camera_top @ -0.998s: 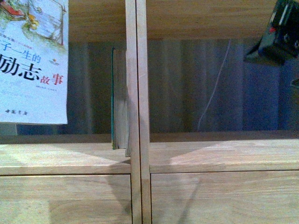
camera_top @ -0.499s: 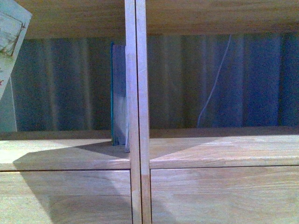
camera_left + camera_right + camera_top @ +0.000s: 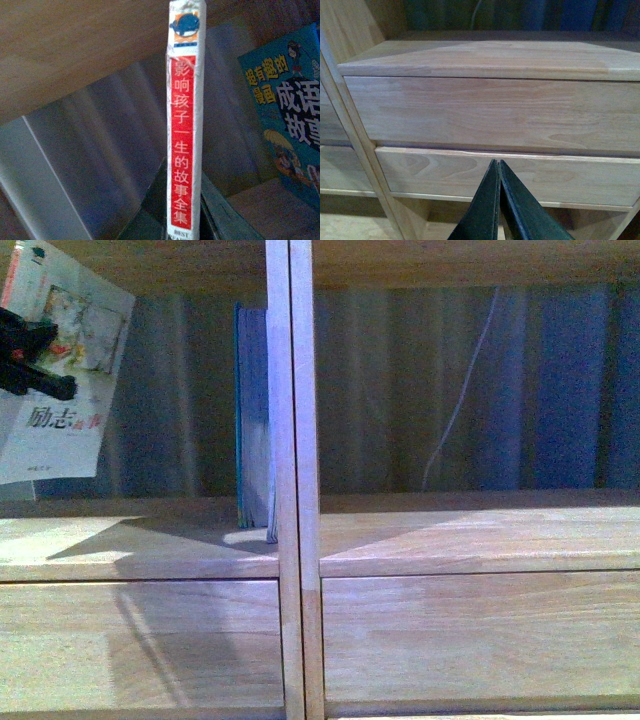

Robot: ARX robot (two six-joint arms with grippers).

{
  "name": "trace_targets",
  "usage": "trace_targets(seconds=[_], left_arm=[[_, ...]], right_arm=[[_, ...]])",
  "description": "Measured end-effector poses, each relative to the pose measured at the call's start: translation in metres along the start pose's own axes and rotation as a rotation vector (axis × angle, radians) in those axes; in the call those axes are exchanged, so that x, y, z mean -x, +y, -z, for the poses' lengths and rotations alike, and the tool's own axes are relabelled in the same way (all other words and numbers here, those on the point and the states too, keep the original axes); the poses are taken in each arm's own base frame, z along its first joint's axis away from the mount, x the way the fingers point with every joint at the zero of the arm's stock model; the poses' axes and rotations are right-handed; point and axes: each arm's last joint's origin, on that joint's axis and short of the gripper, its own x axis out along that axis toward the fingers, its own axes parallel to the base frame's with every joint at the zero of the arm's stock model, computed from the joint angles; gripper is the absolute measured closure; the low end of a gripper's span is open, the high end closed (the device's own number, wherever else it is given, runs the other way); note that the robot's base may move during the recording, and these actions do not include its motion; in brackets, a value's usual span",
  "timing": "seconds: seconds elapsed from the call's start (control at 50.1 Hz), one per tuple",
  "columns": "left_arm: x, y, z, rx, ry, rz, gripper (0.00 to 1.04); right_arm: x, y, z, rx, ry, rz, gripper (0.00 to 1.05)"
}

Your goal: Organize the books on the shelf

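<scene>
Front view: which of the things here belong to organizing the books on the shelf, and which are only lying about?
Part of the job:
- thin paperback, held in the left gripper
- teal book, upright against the divider
- light-wood shelf

Only lying about:
- white cable behind the shelf
- striped backdrop

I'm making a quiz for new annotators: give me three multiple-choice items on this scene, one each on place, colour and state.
1. Where does the teal book stand?
A) left compartment, against the central divider
B) right compartment
C) flat on a drawer front

2. What colour is the band on the spine of the paperback?
A) green
B) red
C) black

3. The right gripper is:
A) wide open
B) clamped on a book
C) shut, empty

1 A: front view shows it upright beside the divider.
2 B: left wrist view shows red on white.
3 C: right wrist view shows fingers meeting, nothing between.
</scene>
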Motion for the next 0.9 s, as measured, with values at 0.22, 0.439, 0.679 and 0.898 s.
trace_targets(seconds=[0.22, 0.439, 0.679, 0.898], left_arm=[[-0.032, -0.023, 0.013, 0.044, -0.013, 0.021, 0.98], [-0.053, -0.041, 0.020, 0.081, -0.016, 0.038, 0.98], [-0.072, -0.063, 0.027, 0.109, -0.021, 0.055, 0.98], [-0.074, -0.077, 0.038, 0.134, 0.003, 0.072, 0.98]], right_arm=[[0.009, 0.000, 0.005, 0.000, -0.007, 0.000, 1.02], [0.015, 0.000, 0.011, 0.000, -0.002, 0.000, 1.02], [0.022, 0.000, 0.016, 0.000, -0.022, 0.000, 1.02], [0.026, 0.000, 0.016, 0.000, -0.025, 0.000, 1.02]])
